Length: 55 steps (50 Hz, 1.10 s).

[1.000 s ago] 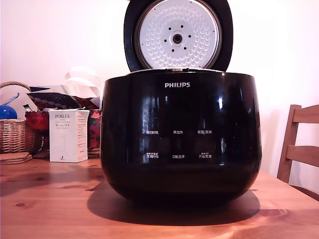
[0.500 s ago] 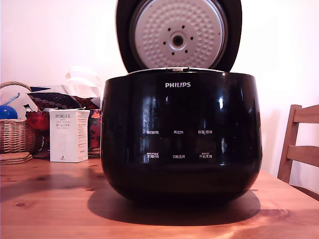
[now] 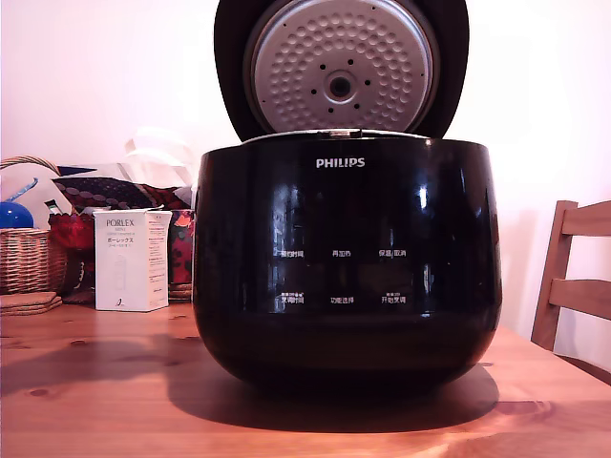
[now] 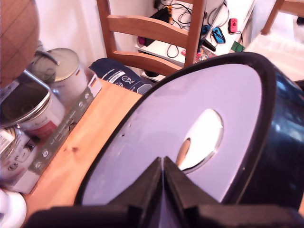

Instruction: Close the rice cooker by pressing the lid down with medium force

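Rice cooker (image 3: 346,267) at mid-table (image 3: 95,401), glossy black, rounded, white logo and button labels on front. Lid (image 3: 341,67) standing open above the cooker's back rim, tilted a little forward; dimpled silver inner plate with small holes facing outward. Closing not done: full press down and latch remaining. Gripper (image 4: 163,173) against lid's smooth pale outer face, fingers drawn together, holding nothing. Beside the cooker, exterior view's left: white carton (image 3: 131,260), woven basket (image 3: 27,258). Right: wooden chair (image 3: 573,286).

The rice cooker (image 3: 346,267) is showing glossy black plastic; the lid (image 3: 341,72) is presenting dimpled matt metal; the table (image 3: 95,391) is displaying smooth wood.
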Available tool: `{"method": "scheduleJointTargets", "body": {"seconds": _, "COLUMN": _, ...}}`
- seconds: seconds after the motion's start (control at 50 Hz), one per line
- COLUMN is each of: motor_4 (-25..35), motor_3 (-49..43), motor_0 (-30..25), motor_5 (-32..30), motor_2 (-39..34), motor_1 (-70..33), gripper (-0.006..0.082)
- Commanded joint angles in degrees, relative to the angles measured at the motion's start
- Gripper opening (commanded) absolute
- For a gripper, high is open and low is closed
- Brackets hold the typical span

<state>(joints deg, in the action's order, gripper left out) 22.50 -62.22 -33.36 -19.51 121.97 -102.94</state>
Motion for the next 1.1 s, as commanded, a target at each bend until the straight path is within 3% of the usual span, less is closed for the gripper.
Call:
{"method": "scheduleJointTargets", "body": {"seconds": 0.0, "motor_4": 0.2, "motor_3": -0.4, "motor_0": -0.3, "motor_5": 2.9, "motor_2": -0.8, "motor_1": -0.2, "gripper": -0.0021}}
{"method": "scheduleJointTargets", "body": {"seconds": 0.64, "motor_4": 0.2, "motor_3": -4.4, "motor_0": -2.4, "motor_5": 6.6, "motor_2": -0.9, "motor_1": -8.7, "gripper": -0.0021}}
{"method": "scheduleJointTargets", "body": {"seconds": 1.08, "motor_4": 0.3, "motor_3": -4.8, "motor_0": -4.8, "motor_5": 8.9, "motor_2": -0.9, "motor_1": -8.7, "gripper": -0.0021}}
